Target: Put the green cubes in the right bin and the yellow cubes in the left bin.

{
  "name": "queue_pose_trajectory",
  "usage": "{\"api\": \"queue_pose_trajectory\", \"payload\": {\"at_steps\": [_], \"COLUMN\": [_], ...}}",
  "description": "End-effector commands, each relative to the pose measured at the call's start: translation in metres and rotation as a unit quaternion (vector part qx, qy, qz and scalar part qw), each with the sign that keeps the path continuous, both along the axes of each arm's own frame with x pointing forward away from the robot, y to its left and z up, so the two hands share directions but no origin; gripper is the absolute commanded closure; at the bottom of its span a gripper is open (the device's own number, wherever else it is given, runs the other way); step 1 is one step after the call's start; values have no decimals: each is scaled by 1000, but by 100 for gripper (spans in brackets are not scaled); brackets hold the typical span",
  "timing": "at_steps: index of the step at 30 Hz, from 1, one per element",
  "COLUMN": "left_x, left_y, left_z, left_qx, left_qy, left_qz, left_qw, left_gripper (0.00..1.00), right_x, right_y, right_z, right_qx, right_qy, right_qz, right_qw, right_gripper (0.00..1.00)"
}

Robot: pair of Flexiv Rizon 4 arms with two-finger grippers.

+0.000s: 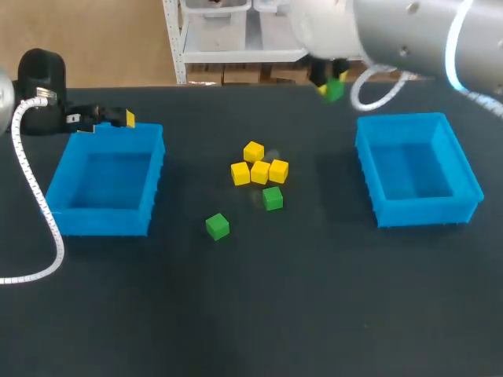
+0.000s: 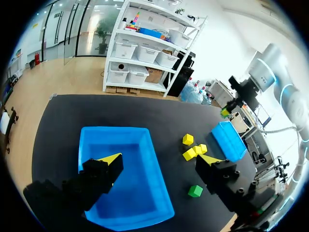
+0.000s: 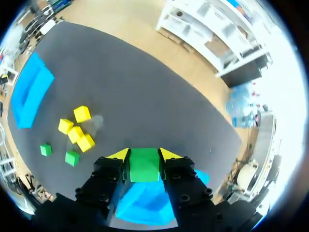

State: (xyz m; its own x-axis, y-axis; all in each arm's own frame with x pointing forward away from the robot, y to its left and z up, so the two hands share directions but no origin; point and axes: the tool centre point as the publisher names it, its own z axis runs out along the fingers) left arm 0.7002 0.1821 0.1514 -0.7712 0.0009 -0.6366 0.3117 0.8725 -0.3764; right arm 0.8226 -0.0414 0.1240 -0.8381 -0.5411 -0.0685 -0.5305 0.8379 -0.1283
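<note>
High over the table (image 1: 236, 314), the right gripper (image 3: 144, 155) squeezes a smooth green cube (image 3: 144, 168) near the right bin (image 1: 368, 169). Over the boxy blue left bin (image 2: 116, 129) hangs the left gripper (image 2: 159, 160), fingers wide apart. Four yellow cubes (image 1: 260, 171) and two green ones (image 1: 218, 226) sit between the bins.

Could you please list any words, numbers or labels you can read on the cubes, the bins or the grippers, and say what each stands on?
None: no view shows readable text on the table's things.
The left bin and right bin are plain blue.
The yellow cubes and green cubes are unmarked.
The right gripper, its held cube and the left gripper show no print.
</note>
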Motion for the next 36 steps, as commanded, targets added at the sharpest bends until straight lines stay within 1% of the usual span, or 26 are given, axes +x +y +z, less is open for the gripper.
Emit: {"api": "queue_pose_trajectory", "payload": {"at_steps": [1, 6, 14, 17, 20, 22, 23, 27, 31, 34, 36], "left_x": [0, 0, 0, 0, 0, 0, 0, 0, 0, 0, 0], "left_y": [2, 2, 2, 2, 2, 2, 2, 2, 2, 2, 2], "left_z": [-1, -1, -1, -1, -1, -1, -1, -1, -1, -1, -1], "left_qx": [-4, -4, -4, -4, -4, -4, -4, -4, -4, -4, -4], "left_qy": [-3, -3, -3, -3, -3, -3, -3, -3, -3, -3, -3], "left_qz": [-3, -3, -3, -3, -3, -3, -3, -3, -3, -3, -3], "left_qw": [1000, 1000, 1000, 1000, 1000, 1000, 1000, 1000, 1000, 1000, 1000], "left_gripper": [0, 0, 0, 0, 0, 0, 0, 0, 0, 0, 0], "right_x": [-71, -95, -130, -135, -136, -135, -134, -128, -121, -114, -112], "right_y": [-56, -79, -118, -130, -132, -128, -126, -117, -103, -82, -60], "right_z": [6, -1, -30, -44, -52, -53, -52, -47, -36, -21, -14], "right_qx": [74, 72, 62, 60, 61, 60, 59, 55, 52, 54, 58], "right_qy": [-111, -103, -73, -59, -43, -41, -43, -45, -47, -56, -59], "right_qz": [-4, -37, -102, -121, -121, -111, -109, -92, -67, -42, -14], "right_qw": [991, 991, 990, 989, 990, 991, 991, 993, 995, 996, 996], "right_gripper": [100, 100, 100, 100, 100, 64, 0, 0, 0, 0, 0]}}
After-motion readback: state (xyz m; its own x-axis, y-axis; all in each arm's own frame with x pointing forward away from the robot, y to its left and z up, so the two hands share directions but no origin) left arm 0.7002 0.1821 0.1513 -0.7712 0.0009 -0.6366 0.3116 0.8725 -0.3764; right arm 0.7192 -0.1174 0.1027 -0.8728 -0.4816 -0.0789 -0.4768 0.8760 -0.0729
